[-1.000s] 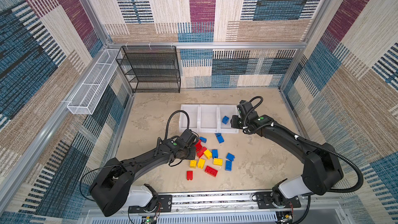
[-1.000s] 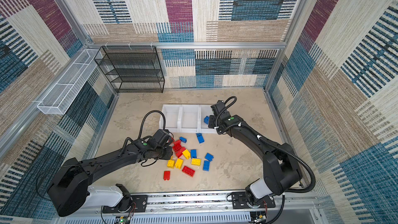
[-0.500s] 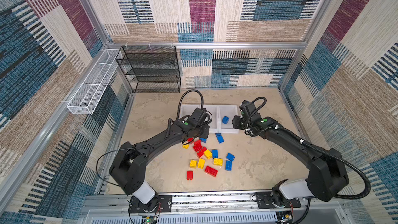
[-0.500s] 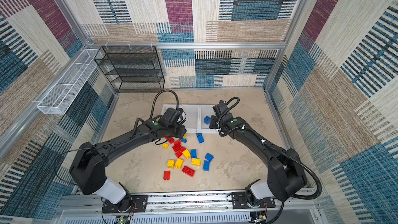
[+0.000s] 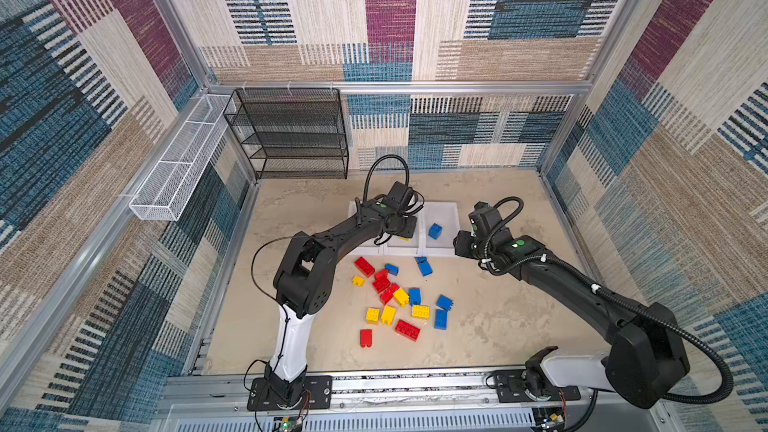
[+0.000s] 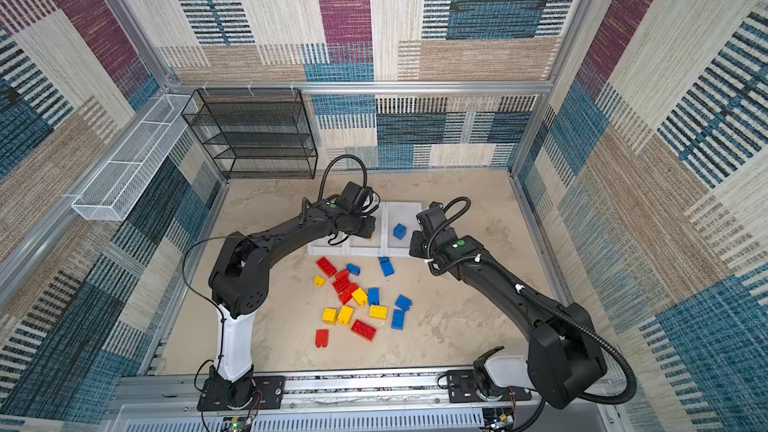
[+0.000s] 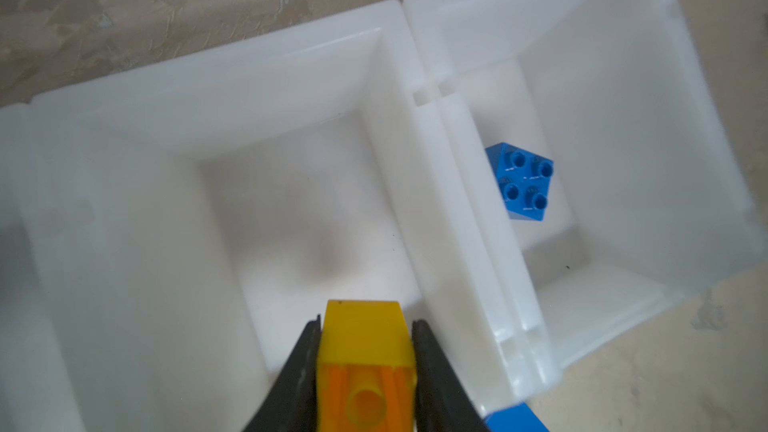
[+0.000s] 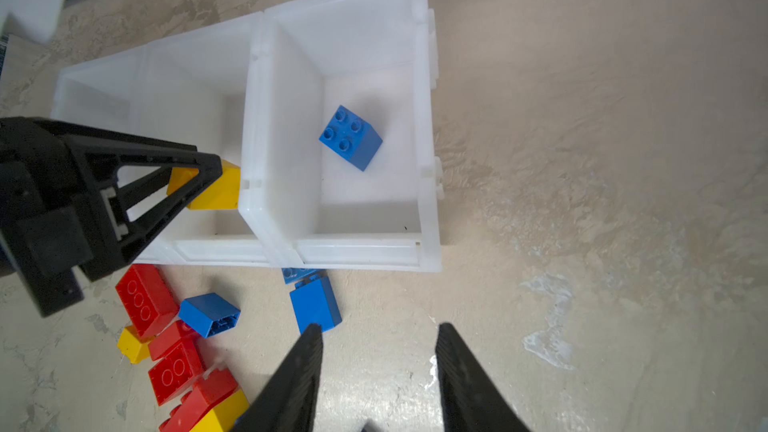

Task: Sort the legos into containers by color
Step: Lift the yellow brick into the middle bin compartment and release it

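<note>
Three joined white containers [image 5: 446, 211] [image 6: 409, 211] stand at mid-table. My left gripper [image 7: 366, 321] is shut on a yellow lego [image 7: 363, 334] and hangs over the middle container [image 7: 291, 184]; the right wrist view shows the same yellow lego [image 8: 226, 195] inside that container's rim. One blue lego [image 8: 351, 137] [image 5: 434, 231] lies in the right container. My right gripper [image 8: 380, 328] is open and empty above the table, in front of that container. Beside one of its fingers lies a blue lego [image 8: 314, 303]. Several red, yellow and blue legos [image 5: 395, 297] are scattered on the table.
A black mesh shelf rack [image 5: 291, 135] stands at the back left and a long white wire basket [image 5: 178, 168] hangs on the left wall. The left arm [image 5: 332, 238] reaches across the left container. A metal rail [image 5: 415, 384] runs along the front edge.
My left gripper has risen from the pile and moved back over the middle container, carrying the yellow lego. My right gripper has drawn back slightly from the right container.
</note>
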You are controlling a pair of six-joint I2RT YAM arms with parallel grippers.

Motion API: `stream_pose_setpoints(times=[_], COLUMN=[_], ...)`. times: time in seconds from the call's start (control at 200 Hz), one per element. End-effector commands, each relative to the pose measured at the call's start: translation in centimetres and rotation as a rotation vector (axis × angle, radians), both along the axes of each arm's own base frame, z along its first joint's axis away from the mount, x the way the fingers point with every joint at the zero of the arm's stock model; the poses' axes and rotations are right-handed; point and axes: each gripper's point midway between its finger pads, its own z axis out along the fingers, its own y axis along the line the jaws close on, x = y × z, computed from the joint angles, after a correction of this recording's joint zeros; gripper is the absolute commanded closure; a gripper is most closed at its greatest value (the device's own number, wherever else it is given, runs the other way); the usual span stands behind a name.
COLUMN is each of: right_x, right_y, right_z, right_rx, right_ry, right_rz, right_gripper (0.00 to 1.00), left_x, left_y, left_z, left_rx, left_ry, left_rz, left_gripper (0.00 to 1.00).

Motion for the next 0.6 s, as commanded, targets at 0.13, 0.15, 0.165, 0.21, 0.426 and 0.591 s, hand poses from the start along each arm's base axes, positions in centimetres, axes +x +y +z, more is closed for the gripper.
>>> stream_pose_setpoints(times=[0.13, 0.15, 0.165, 0.21, 0.426, 0.591], right_x=[-0.4, -0.4, -0.4, -0.3, -0.1, -0.4], right_y=[-0.4, -0.4, -0.4, -0.4, -0.1, -0.2], right_z=[-0.1, 0.0, 0.0, 0.0, -0.2, -0.3], right_rx=[0.005, 0.005, 0.005, 0.005, 0.010, 0.012], right_ry=[-0.002, -0.004, -0.004, -0.004, 0.001, 0.003], right_rz=[-0.022, -0.023, -0.022, -0.022, -0.016, -0.016], right_gripper=[0.52, 0.52, 0.52, 0.52, 0.52, 0.52], left_x=[0.4, 0.5, 0.4, 0.4, -0.1, -1.2], left_y=[0.0, 0.0, 0.0, 0.0, 0.1, 0.9], left_z=[-0.1, 0.0, 0.1, 0.4, 2.2, 5.0], left_rx=[0.015, 0.012, 0.011, 0.006, -0.020, -0.054], left_ry=[0.005, 0.001, 0.001, -0.003, -0.018, -0.064], left_rz=[-0.021, -0.022, -0.022, -0.022, -0.035, -0.030], left_gripper=[0.55, 0.54, 0.53, 0.50, 0.45, 0.44])
